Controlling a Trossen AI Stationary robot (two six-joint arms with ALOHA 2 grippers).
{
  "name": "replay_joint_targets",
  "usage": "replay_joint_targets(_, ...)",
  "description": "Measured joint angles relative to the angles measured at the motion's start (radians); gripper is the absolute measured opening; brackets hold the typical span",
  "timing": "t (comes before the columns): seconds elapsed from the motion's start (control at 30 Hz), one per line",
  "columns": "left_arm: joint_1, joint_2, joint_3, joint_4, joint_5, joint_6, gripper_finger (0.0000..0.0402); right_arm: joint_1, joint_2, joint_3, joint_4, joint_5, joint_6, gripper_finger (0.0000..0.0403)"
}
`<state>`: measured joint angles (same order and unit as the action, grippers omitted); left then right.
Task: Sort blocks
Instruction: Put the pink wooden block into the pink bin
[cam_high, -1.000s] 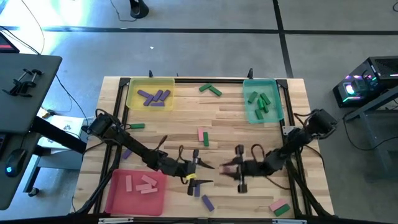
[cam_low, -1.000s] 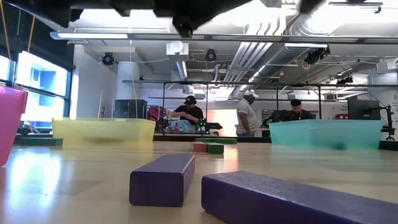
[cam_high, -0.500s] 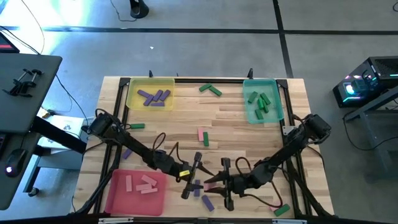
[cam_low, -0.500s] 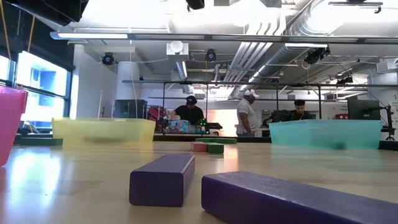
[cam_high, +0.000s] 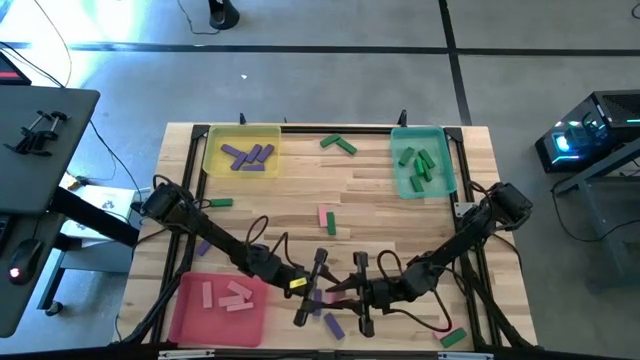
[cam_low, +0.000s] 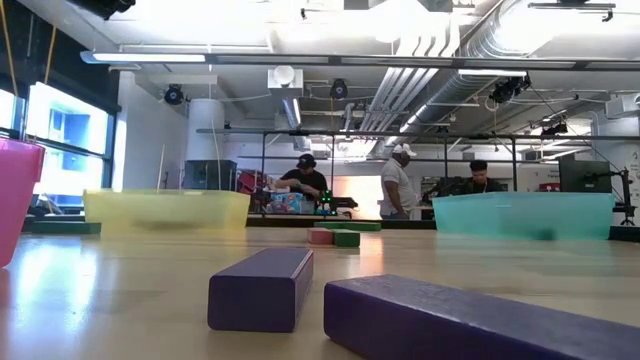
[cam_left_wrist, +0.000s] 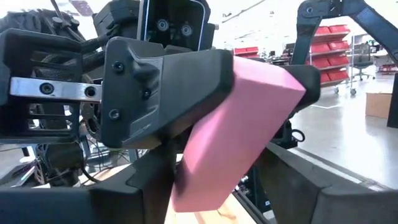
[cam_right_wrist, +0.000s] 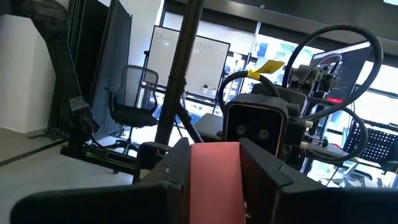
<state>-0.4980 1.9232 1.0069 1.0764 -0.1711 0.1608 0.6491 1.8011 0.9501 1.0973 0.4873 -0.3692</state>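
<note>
Pink block (cam_left_wrist: 233, 130): gripped by the right pincer, raised over the counter's (cam_high: 380, 190) near edge, between the arms.
Right pincer (cam_high: 350, 291): clenched on the pink block; the block is seen between its fingers (cam_right_wrist: 261, 165).
Left pincer (cam_high: 322, 289): fingers set around the same block's other end; a firm grasp cannot be told.
Purple blocks (cam_low: 262, 288): lain on the counter below the pincers.
Pink tray (cam_high: 183, 310): placed at the near left corner, pink blocks held inside.

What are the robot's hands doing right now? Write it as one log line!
step: likely pink block handover | right hand: shut on pink block | left hand: open, facing block | where: over table
</note>
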Motion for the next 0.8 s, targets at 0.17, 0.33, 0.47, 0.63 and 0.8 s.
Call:
replay_joint_targets(0.17,-0.004,0.000,0.000,-0.004,-0.003,0.006,0.0134,-0.002,0.000,0.000,-0.021,0.001,0.074,0.0122)
replay_joint_targets(0.33,-0.005,0.000,0.000,-0.025,0.003,0.006,0.0081,-0.008,0.000,0.000,-0.047,0.002,0.145,0.0174)
replay_joint_targets(0.47,-0.016,0.000,0.002,-0.075,-0.087,0.001,0.0081,0.005,-0.014,-0.002,-0.054,0.009,0.147,0.0187)
replay_joint_targets(0.63,-0.045,-0.048,0.002,-0.279,-0.286,0.003,0.0081,0.061,-0.063,-0.001,-0.047,0.021,0.107,0.0187)
replay_joint_targets(0.8,-0.082,-0.148,0.002,-0.681,-0.485,-0.111,0.0081,0.116,-0.087,-0.001,-0.048,0.041,0.041,0.0188)
